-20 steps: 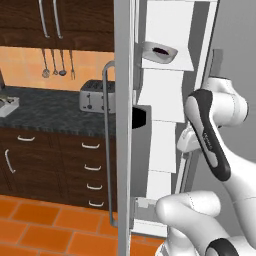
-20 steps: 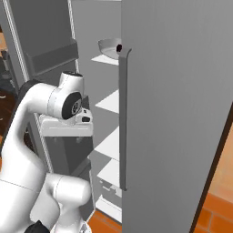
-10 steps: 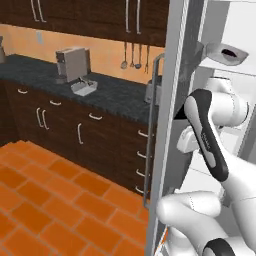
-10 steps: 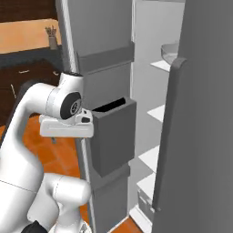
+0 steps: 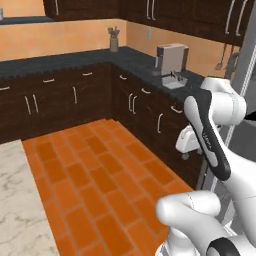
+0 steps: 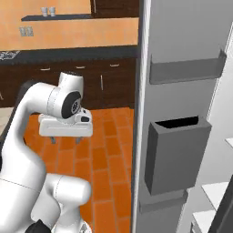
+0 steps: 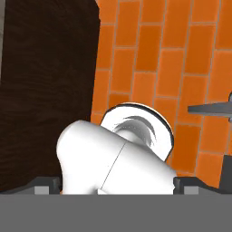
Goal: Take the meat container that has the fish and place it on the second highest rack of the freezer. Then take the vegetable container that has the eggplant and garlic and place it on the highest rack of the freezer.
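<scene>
The gripper [image 6: 66, 138] hangs over bare orange floor [image 5: 95, 185], its fingers [image 6: 53, 139] spread and holding nothing. Just to its right stands the edge of the freezer [image 6: 182, 91] door, grey bins [image 6: 175, 152] on its inner face. Dark cabinets [image 5: 60, 100] line the floor's far side.

The freezer [image 6: 182, 113] is cut off by the right base view's top, right and bottom edges; its door hides most shelves. The gripper [image 6: 66, 139] holds nothing visible, fingertips small.
</scene>
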Available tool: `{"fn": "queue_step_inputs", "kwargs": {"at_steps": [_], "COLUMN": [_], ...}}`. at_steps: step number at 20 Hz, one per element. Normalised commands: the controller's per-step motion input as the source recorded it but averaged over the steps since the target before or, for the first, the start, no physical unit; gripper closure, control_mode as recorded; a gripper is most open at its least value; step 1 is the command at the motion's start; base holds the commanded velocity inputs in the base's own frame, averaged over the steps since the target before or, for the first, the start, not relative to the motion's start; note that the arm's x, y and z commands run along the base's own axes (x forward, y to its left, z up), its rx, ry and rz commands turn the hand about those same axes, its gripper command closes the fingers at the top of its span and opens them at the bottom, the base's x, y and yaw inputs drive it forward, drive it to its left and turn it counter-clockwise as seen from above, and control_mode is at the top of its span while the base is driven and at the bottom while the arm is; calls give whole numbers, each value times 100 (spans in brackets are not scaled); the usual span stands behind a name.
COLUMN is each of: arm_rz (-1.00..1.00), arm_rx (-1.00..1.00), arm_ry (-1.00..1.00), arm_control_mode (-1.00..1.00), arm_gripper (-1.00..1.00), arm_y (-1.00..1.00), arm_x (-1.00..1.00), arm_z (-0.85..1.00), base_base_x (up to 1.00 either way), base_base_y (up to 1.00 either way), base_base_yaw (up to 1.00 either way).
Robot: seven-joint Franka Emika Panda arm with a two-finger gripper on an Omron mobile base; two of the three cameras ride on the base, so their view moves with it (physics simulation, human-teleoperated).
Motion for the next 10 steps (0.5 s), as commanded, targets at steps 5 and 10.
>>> {"fn": "queue_step_inputs", "kwargs": {"at_steps": [5, 10], "arm_rz": [0, 0], "arm_rx": [0, 0], "arm_ry": [0, 0], "arm_control_mode": [100, 100], "arm_gripper": [-100, -100], "arm_y": [0, 0], "arm_x": [0, 0], "arm_z": [0, 0], "base_base_x": [13, 51], "base_base_y": [95, 38], "base_base_yaw": [24, 10]}}
